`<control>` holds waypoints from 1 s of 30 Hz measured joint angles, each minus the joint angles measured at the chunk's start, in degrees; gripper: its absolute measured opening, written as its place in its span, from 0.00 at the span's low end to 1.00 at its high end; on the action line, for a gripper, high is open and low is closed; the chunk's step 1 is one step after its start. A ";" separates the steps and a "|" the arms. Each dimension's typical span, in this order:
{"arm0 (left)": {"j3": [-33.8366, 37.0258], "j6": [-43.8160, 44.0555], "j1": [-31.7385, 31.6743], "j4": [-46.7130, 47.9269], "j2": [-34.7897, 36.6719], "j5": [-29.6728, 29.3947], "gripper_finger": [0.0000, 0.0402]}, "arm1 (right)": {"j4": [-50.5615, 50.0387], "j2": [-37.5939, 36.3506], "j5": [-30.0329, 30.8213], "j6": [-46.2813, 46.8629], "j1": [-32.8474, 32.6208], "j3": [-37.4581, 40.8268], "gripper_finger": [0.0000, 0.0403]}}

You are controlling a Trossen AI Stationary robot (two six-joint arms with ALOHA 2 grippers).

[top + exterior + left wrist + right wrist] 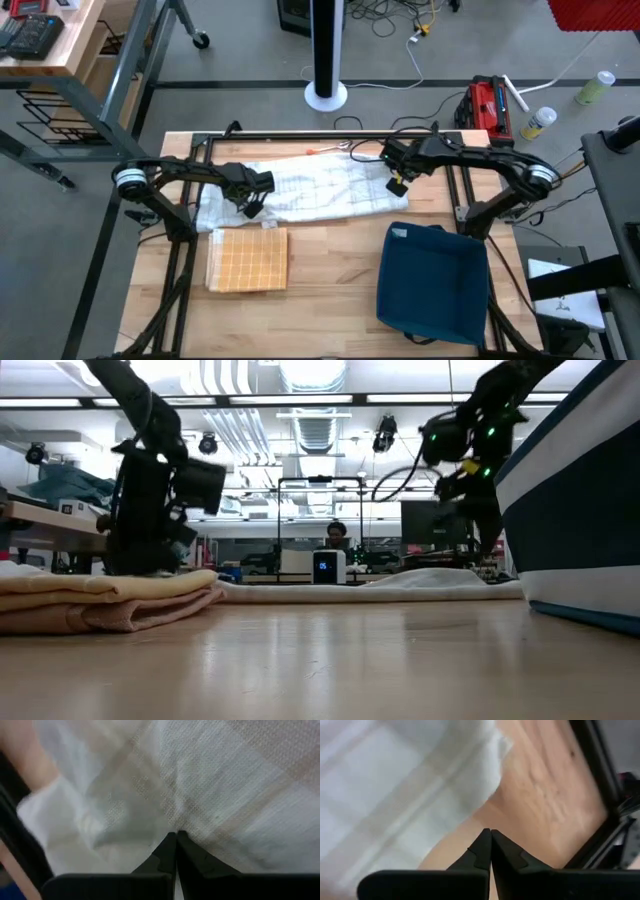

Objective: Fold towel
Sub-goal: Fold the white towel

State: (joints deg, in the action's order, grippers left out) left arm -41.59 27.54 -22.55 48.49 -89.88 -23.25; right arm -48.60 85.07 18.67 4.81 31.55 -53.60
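A white towel [320, 190] with faint checks lies spread along the far half of the wooden table [330, 290], somewhat rumpled at its left end. My left gripper [250, 207] stands over that left end, pointing steeply down, and is shut on the cloth [240, 780]. My right gripper [398, 187] hangs at the towel's right end, shut. In the right wrist view its tips [490, 832] are over bare wood just beside the towel's edge [470, 815], with nothing between them. The low view shows the towel [430, 582] lying flat. My left gripper pinches the towel between its two fingertips at a spot near the left end [172, 822], coming from above and pointing steeply down. Creases in the cloth run together at the tips. One layer or several, I cannot tell. The towel lies on the table around the hold.
A folded yellow towel [248, 260] lies on the near left part of the table, close to my left gripper. A dark blue bin [435, 285] stands at the near right. Bare wood lies between them.
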 joint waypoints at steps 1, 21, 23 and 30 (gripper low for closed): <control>-0.46 1.02 -0.02 1.71 0.32 0.93 0.00 | -0.99 -1.40 -1.66 0.30 0.00 0.00 0.00; -17.35 -16.72 6.76 -38.21 -4.40 12.44 0.00 | -1.33 -12.08 -14.20 7.91 2.34 6.37 0.01; -19.12 -16.78 6.71 -40.55 -8.39 12.31 0.00 | -0.26 -12.08 -14.19 8.55 2.38 7.29 0.02; -30.59 -19.54 6.73 -33.83 -24.20 12.33 0.00 | 5.61 -12.03 -14.18 12.61 2.36 8.00 0.08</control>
State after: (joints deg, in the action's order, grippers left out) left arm -72.18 8.01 -15.81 14.66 -114.08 -10.92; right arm -43.00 73.03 4.49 17.42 33.91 -45.60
